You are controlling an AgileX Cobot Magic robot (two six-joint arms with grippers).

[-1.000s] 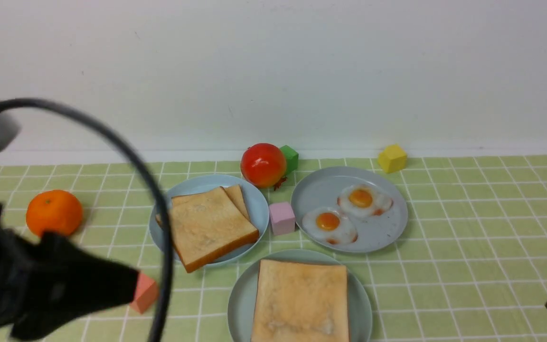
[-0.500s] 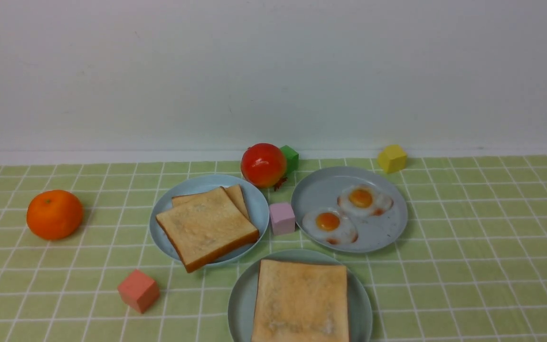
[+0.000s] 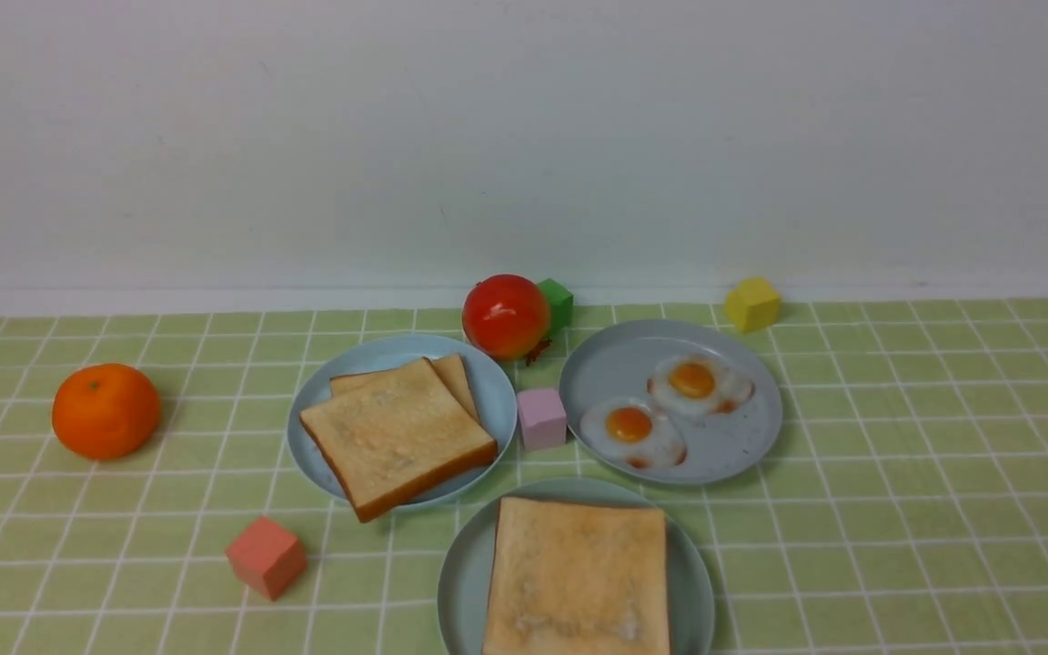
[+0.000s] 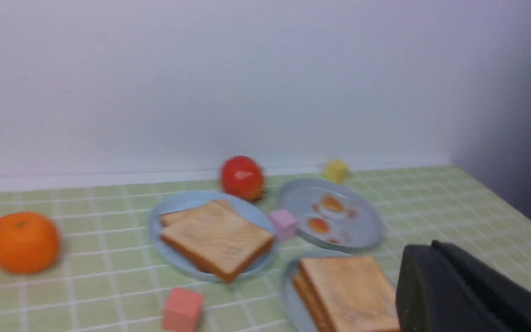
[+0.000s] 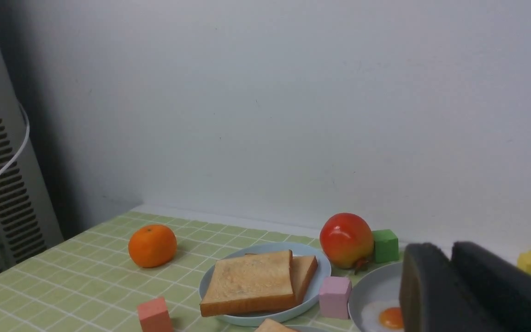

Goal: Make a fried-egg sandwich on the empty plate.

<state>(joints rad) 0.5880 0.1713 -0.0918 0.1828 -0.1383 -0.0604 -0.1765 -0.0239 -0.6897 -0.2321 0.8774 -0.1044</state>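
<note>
Sandwich unbuilt: smooth round mint plate [image 3: 460, 569], front centre, carries two stacked square toasts [image 3: 576, 576], pale face, golden crust. Left gripper [image 4: 436, 281], pads pressed together, moves high above the table; its arm has left the front view. Right gripper [image 5: 450, 288] is narrowly parted, empty.
</note>
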